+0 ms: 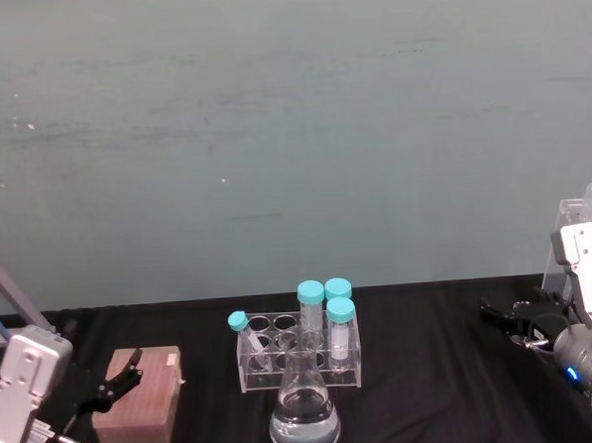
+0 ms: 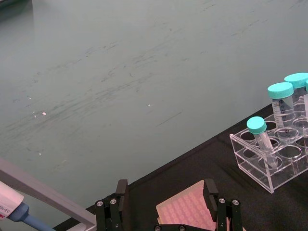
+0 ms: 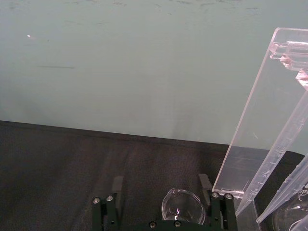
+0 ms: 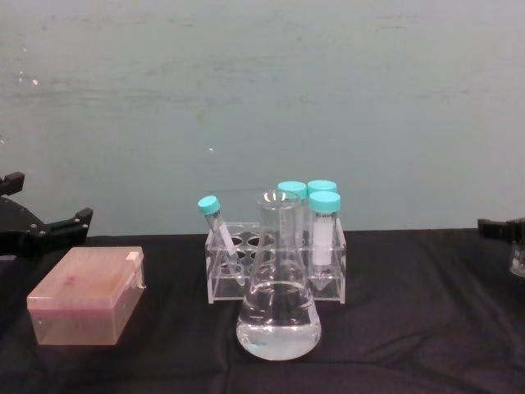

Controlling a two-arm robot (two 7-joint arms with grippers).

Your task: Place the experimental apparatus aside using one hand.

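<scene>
The conical flask [image 1: 304,418] with clear liquid stands at the table's front middle, also seen in the chest view [image 4: 278,308]. At the far right rises the tall acrylic stand [image 1: 580,219] [image 3: 250,130] with long graduated tubes [image 3: 284,163] leaning on it. A small glass beaker [image 3: 183,207] [image 4: 518,259] sits between the fingers of my right gripper [image 3: 161,185] [image 1: 507,317], close to one finger; the jaws are spread wider than the beaker. My left gripper [image 1: 100,359] [image 2: 165,188] hangs open above the pink box at the left.
A pink box [image 1: 138,396] [image 4: 84,294] lies at front left. A clear rack [image 1: 299,360] with teal-capped tubes [image 1: 326,304] stands right behind the flask. Black cloth covers the table; a green wall runs behind.
</scene>
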